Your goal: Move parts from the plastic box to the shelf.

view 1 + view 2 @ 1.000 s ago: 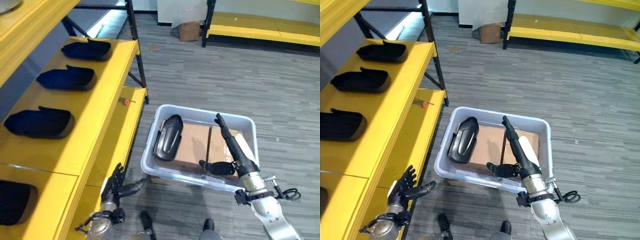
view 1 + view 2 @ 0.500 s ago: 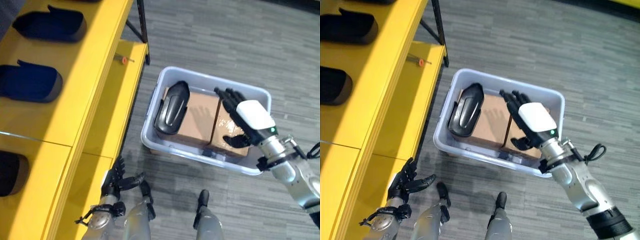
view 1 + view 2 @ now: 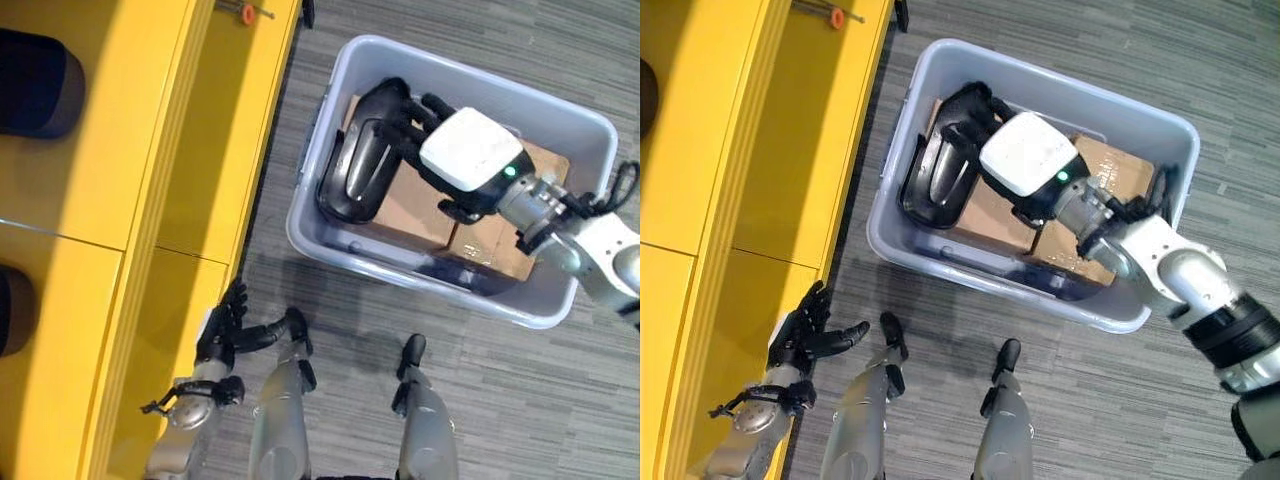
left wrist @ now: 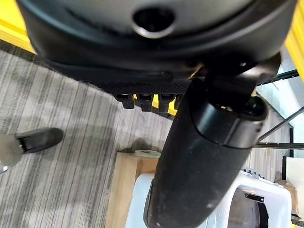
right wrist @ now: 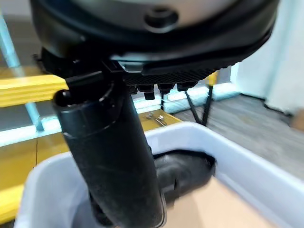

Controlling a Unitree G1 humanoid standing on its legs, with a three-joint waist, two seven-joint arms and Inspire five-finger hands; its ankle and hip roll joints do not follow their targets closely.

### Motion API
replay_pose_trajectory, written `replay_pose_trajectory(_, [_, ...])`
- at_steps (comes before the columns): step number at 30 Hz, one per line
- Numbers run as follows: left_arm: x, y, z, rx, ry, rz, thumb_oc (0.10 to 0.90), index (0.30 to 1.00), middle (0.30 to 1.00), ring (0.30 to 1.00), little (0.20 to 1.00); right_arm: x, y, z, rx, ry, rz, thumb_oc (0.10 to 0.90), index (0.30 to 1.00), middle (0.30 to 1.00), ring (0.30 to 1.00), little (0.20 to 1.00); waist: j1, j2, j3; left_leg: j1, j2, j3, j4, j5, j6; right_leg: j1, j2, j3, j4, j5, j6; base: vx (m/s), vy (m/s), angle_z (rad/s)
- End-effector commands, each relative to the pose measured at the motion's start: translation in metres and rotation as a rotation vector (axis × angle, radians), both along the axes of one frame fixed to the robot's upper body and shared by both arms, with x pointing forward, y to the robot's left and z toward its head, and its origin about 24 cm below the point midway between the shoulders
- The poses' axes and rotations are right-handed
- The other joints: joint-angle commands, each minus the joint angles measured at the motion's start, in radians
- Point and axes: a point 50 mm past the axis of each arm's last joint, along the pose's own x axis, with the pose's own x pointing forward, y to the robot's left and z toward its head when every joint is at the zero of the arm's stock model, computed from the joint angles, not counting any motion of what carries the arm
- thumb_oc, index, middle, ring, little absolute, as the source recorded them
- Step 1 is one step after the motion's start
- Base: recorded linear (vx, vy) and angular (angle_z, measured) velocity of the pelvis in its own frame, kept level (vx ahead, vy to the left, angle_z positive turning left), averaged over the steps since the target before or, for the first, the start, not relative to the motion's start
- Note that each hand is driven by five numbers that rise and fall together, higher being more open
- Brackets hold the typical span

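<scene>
**Reaching for the last visible part in the box**

Black moulded part (image 3: 358, 175) lies inside the plastic box (image 3: 560, 300), at the end nearest the shelf (image 3: 150, 170), resting partly on the brown cardboard (image 3: 415, 205) that lines the box floor. Right hand (image 3: 440, 150) is over the part, on the side away from the shelf. Fingers reach across the part's top and look spread and bent onto it; whether they have actually closed round it I cannot tell. Right wrist view gives the thumb above the part, no firm clamp visible.

Left hand (image 3: 225, 325) hangs low beside the shelf's front edge, well apart from the box, fingers loosely apart, holding nothing.

Progress, as a judgement: two dark parts (image 3: 35, 80) sit on the shelf top at the far side from the box, so some of the job looks done. One part seen in the box; it has yet to be gripped, lifted and carried across.

Small orange-tipped item (image 3: 247, 13) on the lower shelf board near the box corner.

Writing: none legible on box, cardboard or shelf.
</scene>
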Motion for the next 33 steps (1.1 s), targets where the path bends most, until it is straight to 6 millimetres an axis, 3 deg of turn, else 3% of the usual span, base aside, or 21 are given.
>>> replay_pose_trajectory(1, [-0.010,0.009,0.020,0.061,-0.112,0.001,0.900,1.000,1.000,1.000,1.000,-0.012,0.000,0.039,-0.031,-0.197,0.020,0.900,1.000,1.000,1.000,1.000,0.011,-0.017,-0.074,0.031,0.175,-0.078,0.027,0.010,-0.167,-0.056,-0.094,-0.008,0.074,0.075,0.018,0.00,0.000,0.04])
replay_pose_trajectory(3, [-0.010,0.009,0.020,0.061,-0.112,0.002,0.900,1.000,1.000,1.000,1.000,-0.012,0.000,0.039,-0.031,-0.197,0.020,0.900,1.000,1.000,1.000,1.000,0.011,-0.017,-0.074,0.031,0.175,-0.078,0.027,0.010,-0.167,-0.056,-0.094,-0.008,0.074,0.075,0.018,-0.02,-0.030,0.00])
replay_pose_trajectory(4, [-0.007,0.009,0.026,0.085,-0.131,-0.006,0.900,1.000,1.000,1.000,1.000,-0.014,0.002,0.055,-0.118,-0.295,-0.002,0.900,1.000,1.000,1.000,1.000,0.021,-0.014,-0.045,0.008,0.177,-0.085,0.023,0.021,-0.170,-0.087,-0.092,-0.011,0.083,0.080,0.017,-0.04,-0.060,-0.07])
replay_pose_trajectory(9, [-0.005,0.008,0.029,0.083,-0.153,0.006,0.900,1.000,1.000,1.000,1.000,-0.017,0.002,0.072,-0.196,-0.377,-0.025,0.900,1.000,1.000,1.000,1.000,0.019,-0.004,-0.022,-0.025,0.175,-0.094,0.015,0.027,-0.170,-0.123,-0.092,-0.015,0.094,0.083,0.016,0.01,-0.060,0.03])
replay_pose_trajectory(23, [-0.004,0.009,0.033,0.071,-0.174,0.025,0.900,1.000,1.000,1.000,1.000,-0.013,-0.003,0.072,-0.226,-0.360,-0.062,0.900,1.000,1.000,1.000,1.000,0.019,0.007,-0.005,-0.080,0.170,-0.113,0.018,0.029,-0.167,-0.192,-0.089,-0.012,0.134,0.073,0.011,0.01,-0.014,0.02])
replay_pose_trajectory(33, [-0.003,0.010,0.040,0.069,-0.208,0.041,0.900,1.000,1.000,1.000,1.000,-0.010,0.005,0.081,-0.274,-0.378,-0.062,0.900,1.000,1.000,1.000,1.000,0.029,0.007,-0.005,-0.127,0.160,-0.123,0.005,0.034,-0.166,-0.237,-0.081,-0.019,0.138,0.072,0.012,0.01,-0.007,0.01])
